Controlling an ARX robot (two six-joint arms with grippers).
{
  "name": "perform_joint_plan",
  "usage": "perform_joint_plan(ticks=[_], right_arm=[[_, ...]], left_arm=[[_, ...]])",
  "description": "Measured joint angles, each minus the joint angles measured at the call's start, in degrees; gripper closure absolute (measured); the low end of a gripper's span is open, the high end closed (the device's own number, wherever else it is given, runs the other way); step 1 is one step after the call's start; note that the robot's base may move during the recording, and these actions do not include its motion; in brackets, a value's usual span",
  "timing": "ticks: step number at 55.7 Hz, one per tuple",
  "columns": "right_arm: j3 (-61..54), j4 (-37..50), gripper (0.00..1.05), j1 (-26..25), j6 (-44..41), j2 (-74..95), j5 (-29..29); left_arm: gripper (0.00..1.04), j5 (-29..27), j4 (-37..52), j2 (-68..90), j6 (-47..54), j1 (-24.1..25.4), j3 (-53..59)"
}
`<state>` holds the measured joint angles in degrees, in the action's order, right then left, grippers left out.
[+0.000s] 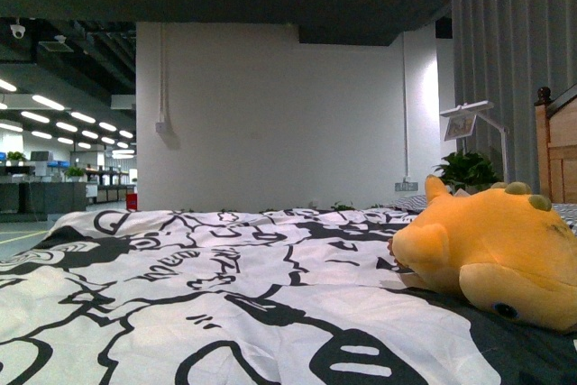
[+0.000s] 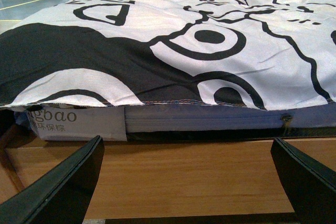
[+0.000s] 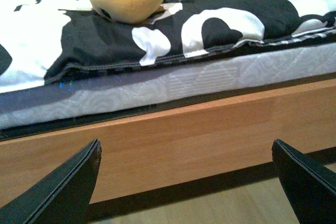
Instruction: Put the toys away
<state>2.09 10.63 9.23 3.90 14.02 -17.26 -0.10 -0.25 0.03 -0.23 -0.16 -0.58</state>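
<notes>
Both the left gripper (image 2: pixel 185 141) and the right gripper (image 3: pixel 185 143) gape wide and empty, touching nothing, held low and level before the bed's wooden side rail (image 3: pixel 184 129), while the orange-yellow plush animal (image 1: pixel 496 250) lies on the bed's black-and-white duvet (image 1: pixel 225 295) near its edge.

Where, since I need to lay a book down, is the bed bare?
The black-and-white quilt lies bare from its left edge across to the orange plush toy. Only the right side is taken, where the toy lies near the wooden bed end.
</notes>
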Motion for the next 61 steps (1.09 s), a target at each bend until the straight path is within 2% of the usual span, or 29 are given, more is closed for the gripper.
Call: perform_joint_plan(ticks=[22,26,44,61], right_arm=[[10.4,31.7,0.07,9.1,-1.1,34.2,-4.8],[12.9,35.2,0.07,10.1,-1.2,40.0,-4.8],[25.8,43.0,0.07,12.9,-2.8,57.9,-2.6],[35.1,49.0,0.07,13.0,-8.9,68.1,-4.9]], left_arm=[[0.06,0.0,0.0,0.0,0.0,0.0,0.0],[0.06,0.0,0.0,0.0,0.0,0.0,0.0],[0.06,0.0,0.0,0.0,0.0,0.0,0.0],[0.06,0.0,0.0,0.0,0.0,0.0,0.0]])
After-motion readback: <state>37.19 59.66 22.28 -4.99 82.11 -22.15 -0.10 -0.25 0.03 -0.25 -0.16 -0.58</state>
